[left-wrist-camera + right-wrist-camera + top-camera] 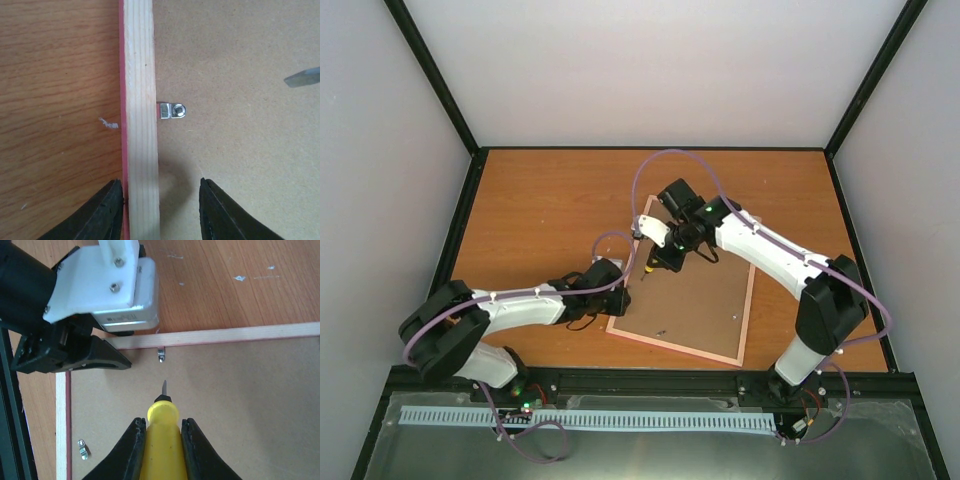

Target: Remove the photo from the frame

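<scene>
Orange-brown wooden desk point(540, 200), boxed in by pale walls. The frame point(670, 348) lies face down on it with its pink border outward. Its plain brown backing board point(705, 300) is uppermost, so the photo is hidden in every view. A small metal clip point(83, 449) lies on the board beside the frame's near rail. At the frame's left rail the left pincer point(161, 182) is spread, with one finger outside the pink edge, the other over the board and the bare wooden rail between them. Just beyond those fingers a second clip point(173, 110) sits against the rail's inner side. Farther across the board, the right pincer point(163, 421) pinches the yellow handle of a screwdriver point(161, 450). Its blade points at that second clip, with the tip near it but not touching.
</scene>
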`<action>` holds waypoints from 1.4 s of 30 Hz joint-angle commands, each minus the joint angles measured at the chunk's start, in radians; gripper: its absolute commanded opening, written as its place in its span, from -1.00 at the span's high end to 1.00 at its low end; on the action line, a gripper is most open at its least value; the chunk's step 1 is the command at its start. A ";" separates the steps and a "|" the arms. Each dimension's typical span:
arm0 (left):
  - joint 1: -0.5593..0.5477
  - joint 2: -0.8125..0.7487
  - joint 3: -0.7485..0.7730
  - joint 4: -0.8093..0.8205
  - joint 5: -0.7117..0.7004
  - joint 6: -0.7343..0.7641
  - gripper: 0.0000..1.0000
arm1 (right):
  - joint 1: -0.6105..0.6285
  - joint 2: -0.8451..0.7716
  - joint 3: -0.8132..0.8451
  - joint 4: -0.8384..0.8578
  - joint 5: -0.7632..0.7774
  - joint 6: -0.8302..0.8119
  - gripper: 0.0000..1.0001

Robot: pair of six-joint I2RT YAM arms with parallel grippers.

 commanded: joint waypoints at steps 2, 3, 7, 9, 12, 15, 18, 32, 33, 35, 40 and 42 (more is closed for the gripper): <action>-0.003 0.022 0.040 0.006 -0.022 -0.010 0.15 | -0.001 0.058 0.057 0.032 -0.071 -0.003 0.94; -0.001 0.020 0.038 0.007 -0.023 -0.011 0.15 | -0.001 0.066 0.062 0.035 -0.079 0.000 0.94; 0.009 0.012 0.022 0.014 -0.007 -0.008 0.25 | -0.001 0.096 0.075 0.043 -0.117 0.010 0.94; 0.015 0.009 0.017 0.019 0.006 -0.005 0.31 | -0.001 0.113 0.081 0.039 -0.133 0.010 0.94; 0.021 0.008 0.009 0.023 0.016 -0.002 0.38 | -0.001 0.135 0.084 0.039 -0.152 0.013 0.94; 0.024 0.009 0.006 0.029 0.021 -0.002 0.44 | -0.001 0.150 0.085 0.042 -0.169 0.018 0.95; 0.026 0.012 0.004 0.032 0.024 -0.002 0.47 | -0.001 0.163 0.085 0.046 -0.180 0.027 0.95; 0.027 0.008 -0.009 0.042 0.031 -0.002 0.76 | -0.001 0.211 0.080 0.063 -0.169 0.040 0.94; 0.027 0.007 -0.009 0.043 0.031 -0.002 0.78 | -0.001 0.214 0.079 0.063 -0.166 0.041 0.94; 0.028 0.005 -0.009 0.044 0.031 -0.003 0.82 | -0.001 0.222 0.079 0.063 -0.162 0.041 0.95; 0.027 0.000 -0.014 0.046 0.030 -0.004 0.89 | -0.001 0.235 0.079 0.068 -0.148 0.045 0.94; 0.027 -0.002 -0.016 0.045 0.028 -0.005 0.91 | -0.001 0.240 0.081 0.071 -0.139 0.050 0.94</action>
